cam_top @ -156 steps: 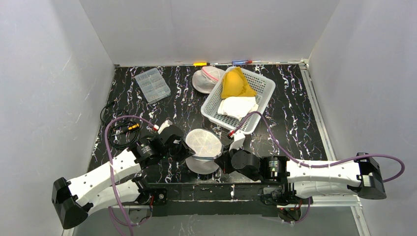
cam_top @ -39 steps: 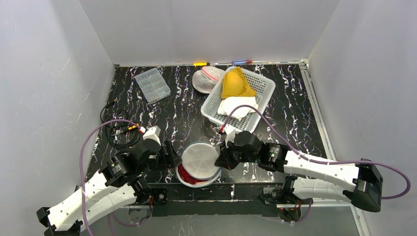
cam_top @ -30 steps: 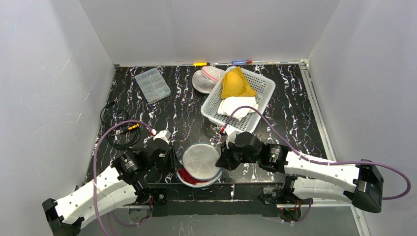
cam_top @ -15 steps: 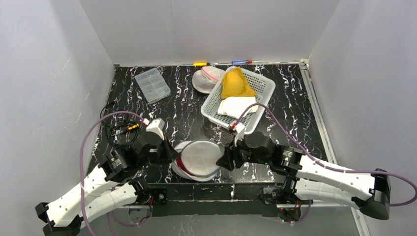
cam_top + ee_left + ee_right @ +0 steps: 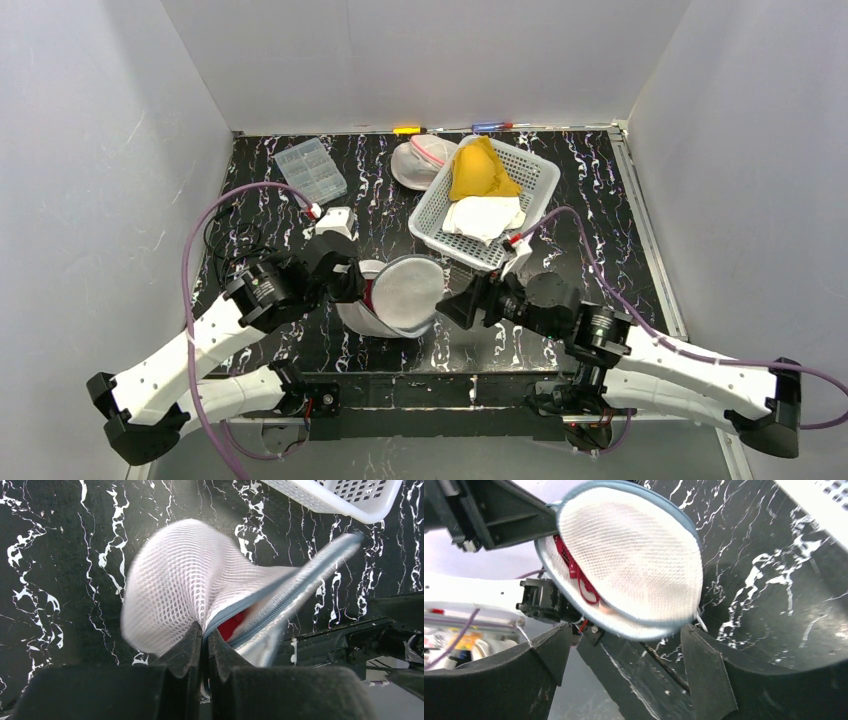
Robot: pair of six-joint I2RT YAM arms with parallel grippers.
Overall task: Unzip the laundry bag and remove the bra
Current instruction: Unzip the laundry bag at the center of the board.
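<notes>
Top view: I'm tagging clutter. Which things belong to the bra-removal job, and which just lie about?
Job: mesh laundry bag, red bra inside it, left tool, right tool.
Lying about: basket, yellow cloth, white cloth, clear box, cables, second mesh pouch.

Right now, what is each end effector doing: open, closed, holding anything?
Left end effector: closed, pinching the laundry bag at its zipper edge.
Right end effector: open, holding nothing.
</notes>
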